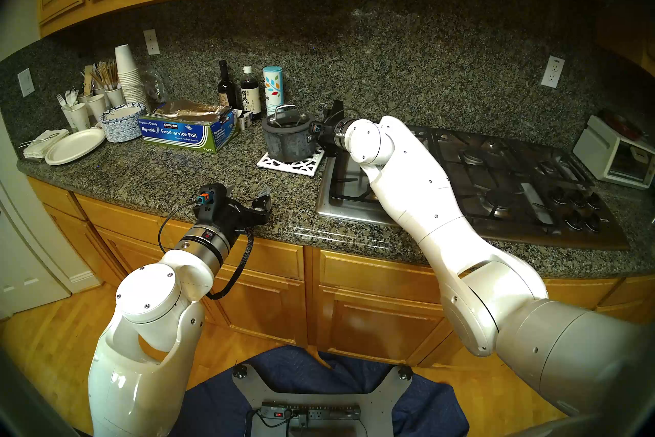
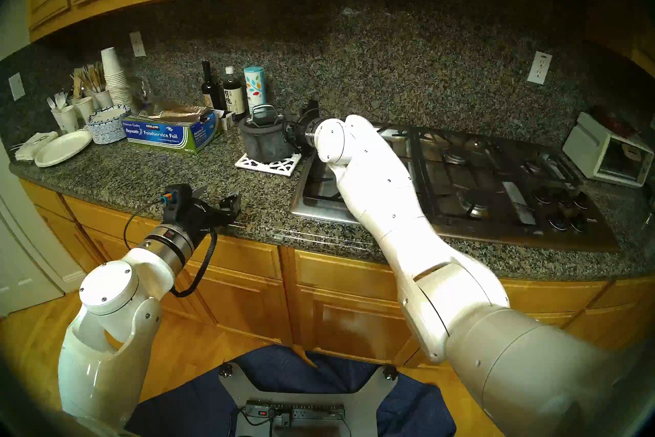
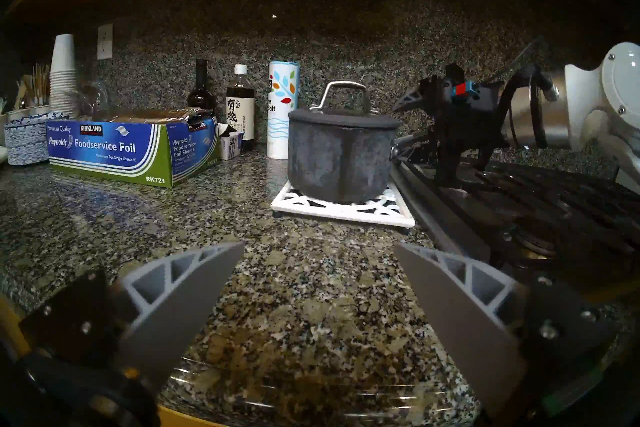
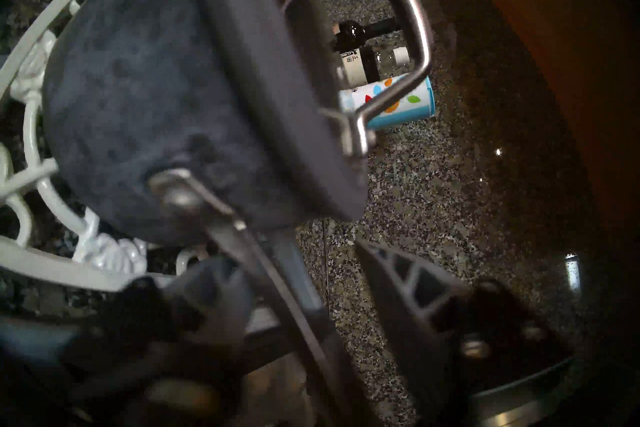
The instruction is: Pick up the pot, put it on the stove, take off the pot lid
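Observation:
The dark-grey mottled pot (image 1: 289, 142) (image 2: 264, 143) (image 3: 341, 163) stands on a white lattice trivet (image 1: 294, 166) just left of the steel stove (image 1: 496, 177) (image 2: 478, 177). Its glass lid (image 1: 287, 120) (image 3: 343, 120) with the silver loop sits on it. My right gripper (image 1: 319, 133) (image 3: 398, 126) (image 4: 284, 253) is open, with the pot's silver handle (image 4: 221, 208) running between its fingers. A gap shows beside the handle. My left gripper (image 1: 249, 191) (image 2: 219, 191) (image 3: 318, 244) is open and empty above the counter's front edge.
A blue foil box (image 1: 188, 133), two dark bottles (image 1: 227, 85) and a salt canister (image 1: 273, 85) stand behind and left of the pot. Paper plates (image 1: 74, 145) and cups (image 1: 126, 71) fill the far left. A white toaster oven (image 1: 616, 156) sits right of the stove.

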{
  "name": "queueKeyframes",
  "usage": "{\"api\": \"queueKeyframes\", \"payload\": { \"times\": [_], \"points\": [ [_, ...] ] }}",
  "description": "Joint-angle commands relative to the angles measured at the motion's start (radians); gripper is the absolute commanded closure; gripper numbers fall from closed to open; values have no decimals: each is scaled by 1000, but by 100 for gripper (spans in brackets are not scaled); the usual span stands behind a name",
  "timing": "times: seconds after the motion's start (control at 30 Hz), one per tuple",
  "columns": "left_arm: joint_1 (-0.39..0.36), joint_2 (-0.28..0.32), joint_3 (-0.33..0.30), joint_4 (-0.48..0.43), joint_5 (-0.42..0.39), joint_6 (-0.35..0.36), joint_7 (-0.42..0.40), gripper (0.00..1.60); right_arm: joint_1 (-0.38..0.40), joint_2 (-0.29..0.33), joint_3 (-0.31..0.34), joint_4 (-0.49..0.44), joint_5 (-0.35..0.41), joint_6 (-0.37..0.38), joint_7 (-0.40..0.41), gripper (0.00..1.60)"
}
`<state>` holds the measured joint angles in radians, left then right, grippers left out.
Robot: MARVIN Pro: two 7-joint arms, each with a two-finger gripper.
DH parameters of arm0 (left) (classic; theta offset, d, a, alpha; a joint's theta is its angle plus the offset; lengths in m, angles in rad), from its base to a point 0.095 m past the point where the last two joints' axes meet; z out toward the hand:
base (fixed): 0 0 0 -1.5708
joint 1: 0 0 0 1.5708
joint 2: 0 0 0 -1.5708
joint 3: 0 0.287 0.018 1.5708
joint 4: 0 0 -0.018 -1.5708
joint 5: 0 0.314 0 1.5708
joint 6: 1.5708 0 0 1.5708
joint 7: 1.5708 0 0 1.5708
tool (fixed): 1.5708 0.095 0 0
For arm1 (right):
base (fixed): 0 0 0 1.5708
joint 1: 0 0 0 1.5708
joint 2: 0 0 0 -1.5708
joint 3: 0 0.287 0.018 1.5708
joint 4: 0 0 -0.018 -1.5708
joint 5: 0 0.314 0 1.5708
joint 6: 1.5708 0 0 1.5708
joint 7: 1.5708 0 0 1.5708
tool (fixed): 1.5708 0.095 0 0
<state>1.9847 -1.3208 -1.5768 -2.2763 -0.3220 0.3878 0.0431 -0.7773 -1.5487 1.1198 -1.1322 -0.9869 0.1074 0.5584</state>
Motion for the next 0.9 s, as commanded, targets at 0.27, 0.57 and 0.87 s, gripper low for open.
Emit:
{"api": "queueKeyframes", "payload": {
  "times": [0.27,0.57,0.87],
  "points": [
    [-16,-3,-2,-32,2,-12,0,0,33,-8,17,-101,4,15,19,160],
    [-16,-3,-2,-30,2,-11,-2,0,36,5,29,-146,-2,32,31,160],
    [-16,-4,-3,-29,2,-10,-3,0,37,19,41,-179,-9,46,47,160]
  ]
}}
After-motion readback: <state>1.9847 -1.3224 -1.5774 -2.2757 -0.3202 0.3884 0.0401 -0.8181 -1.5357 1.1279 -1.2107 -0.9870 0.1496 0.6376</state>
